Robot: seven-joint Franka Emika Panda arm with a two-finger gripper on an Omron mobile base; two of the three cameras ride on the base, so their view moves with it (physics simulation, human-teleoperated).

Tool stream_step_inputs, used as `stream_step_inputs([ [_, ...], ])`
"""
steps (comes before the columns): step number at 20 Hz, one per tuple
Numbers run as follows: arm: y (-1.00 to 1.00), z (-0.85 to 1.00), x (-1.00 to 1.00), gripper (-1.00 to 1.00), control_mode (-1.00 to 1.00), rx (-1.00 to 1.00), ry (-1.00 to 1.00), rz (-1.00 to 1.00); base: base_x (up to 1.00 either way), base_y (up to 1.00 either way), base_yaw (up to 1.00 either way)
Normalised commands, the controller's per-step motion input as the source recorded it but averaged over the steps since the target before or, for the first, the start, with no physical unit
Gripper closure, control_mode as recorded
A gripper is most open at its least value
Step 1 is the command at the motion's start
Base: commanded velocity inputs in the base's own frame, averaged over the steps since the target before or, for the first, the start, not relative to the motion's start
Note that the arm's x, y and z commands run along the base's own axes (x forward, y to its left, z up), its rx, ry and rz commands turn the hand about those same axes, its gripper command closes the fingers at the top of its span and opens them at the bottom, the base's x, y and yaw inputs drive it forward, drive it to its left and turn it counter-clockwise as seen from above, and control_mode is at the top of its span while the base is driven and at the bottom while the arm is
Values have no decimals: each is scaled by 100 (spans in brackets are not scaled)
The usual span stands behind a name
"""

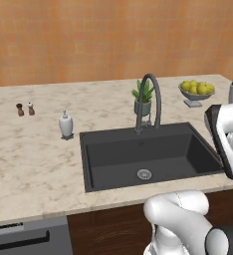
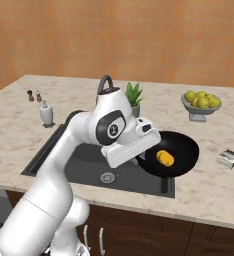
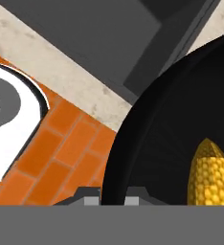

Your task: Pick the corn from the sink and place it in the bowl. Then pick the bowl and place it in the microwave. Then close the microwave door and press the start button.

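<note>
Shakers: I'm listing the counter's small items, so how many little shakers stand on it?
2. A dark shaker and a white-topped shaker stand side by side near the counter's back left, beyond the soap dispenser. None looks hidden.

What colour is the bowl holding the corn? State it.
Plain black. The bowl shows best in the right base view, with the yellow corn lying inside it.

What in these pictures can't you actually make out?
- Right base view: the claw at the bowl's rim is covered by the white hand.
- Hand view: the corn is cut off by the bottom band.
- Left base view: the shakers are too small to read.
</note>
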Motion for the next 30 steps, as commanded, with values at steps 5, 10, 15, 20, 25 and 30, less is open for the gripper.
stream_step_inputs([
  [5,100,63,-41,100,-100,2,10,19,0,0,0],
  [10,100,42,-7,100,-100,11,18,29,0,0,0],
  [15,100,7,-9,100,-100,14,13,26,0,0,0],
  [20,79,1,0,100,-100,8,1,9,0,0,0],
  [25,45,10,0,100,-100,0,-9,0,0,0,0],
  [30,14,0,0,100,-100,0,-15,5,0,0,0],
])
